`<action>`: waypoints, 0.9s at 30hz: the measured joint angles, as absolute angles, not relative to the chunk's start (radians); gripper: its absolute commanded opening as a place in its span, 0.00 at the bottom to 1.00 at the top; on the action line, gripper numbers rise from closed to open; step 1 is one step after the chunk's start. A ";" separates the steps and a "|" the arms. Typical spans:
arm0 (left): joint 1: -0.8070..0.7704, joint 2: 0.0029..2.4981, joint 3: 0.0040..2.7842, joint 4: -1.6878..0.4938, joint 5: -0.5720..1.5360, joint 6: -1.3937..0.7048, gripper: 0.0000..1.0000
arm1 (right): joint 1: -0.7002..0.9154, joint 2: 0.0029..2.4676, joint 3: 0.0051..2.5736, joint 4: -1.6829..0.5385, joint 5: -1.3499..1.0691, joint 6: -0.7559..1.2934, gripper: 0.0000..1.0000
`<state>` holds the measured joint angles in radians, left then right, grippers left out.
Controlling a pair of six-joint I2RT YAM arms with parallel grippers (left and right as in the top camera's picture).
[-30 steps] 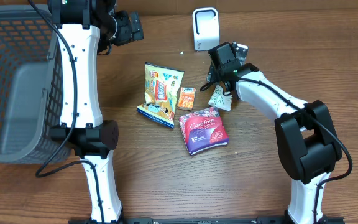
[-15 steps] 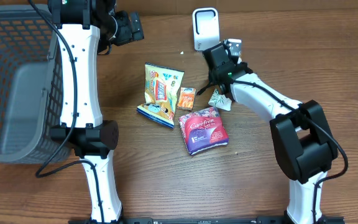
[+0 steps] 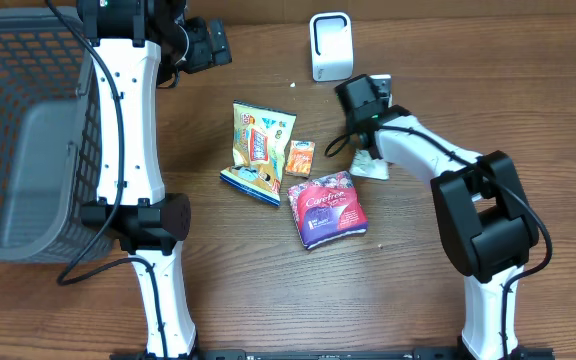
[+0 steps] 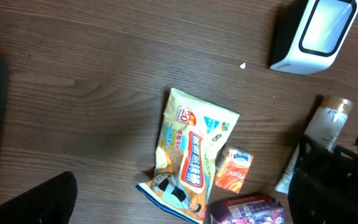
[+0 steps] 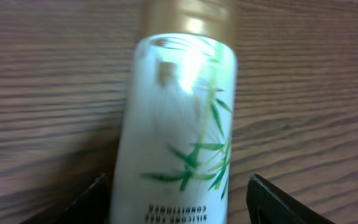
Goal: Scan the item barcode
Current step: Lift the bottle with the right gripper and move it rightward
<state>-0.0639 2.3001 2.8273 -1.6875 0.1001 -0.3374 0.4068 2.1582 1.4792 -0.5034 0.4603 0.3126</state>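
Note:
A white bottle (image 5: 179,112) with a gold cap and green leaf print lies on the wooden table, its cap towards the scanner. My right gripper (image 5: 179,202) straddles its lower body. The left finger (image 5: 89,202) rests against it, and a strip of wood shows before the right finger (image 5: 284,202), so the gripper is open. From overhead, the right gripper (image 3: 360,100) covers most of the bottle (image 3: 371,166). The white scanner (image 3: 330,45) stands just behind. My left gripper (image 3: 206,45) hangs open, high at the back left, holding nothing.
A yellow snack bag (image 3: 258,150), a small orange packet (image 3: 300,158) and a purple pack (image 3: 326,208) lie left of the bottle. A large grey basket (image 3: 18,130) fills the left side. The left wrist view shows the scanner (image 4: 316,31) and the bottle (image 4: 324,127).
My right gripper has narrowed around the bottle and shifted slightly. The bottle's lower end has slid to the right. The left arm has not moved.

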 measured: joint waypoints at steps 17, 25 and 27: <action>-0.064 2.300 2.827 -1.688 0.100 -0.337 1.00 | 0.253 2.145 1.571 -0.733 0.175 0.310 0.22; -0.064 2.300 2.827 -1.688 0.100 -0.337 1.00 | 0.176 2.122 1.577 -0.833 -0.202 0.287 0.19; -0.064 2.300 2.827 -1.688 0.100 -0.337 1.00 | 0.138 2.122 1.577 -0.869 -0.328 0.266 0.19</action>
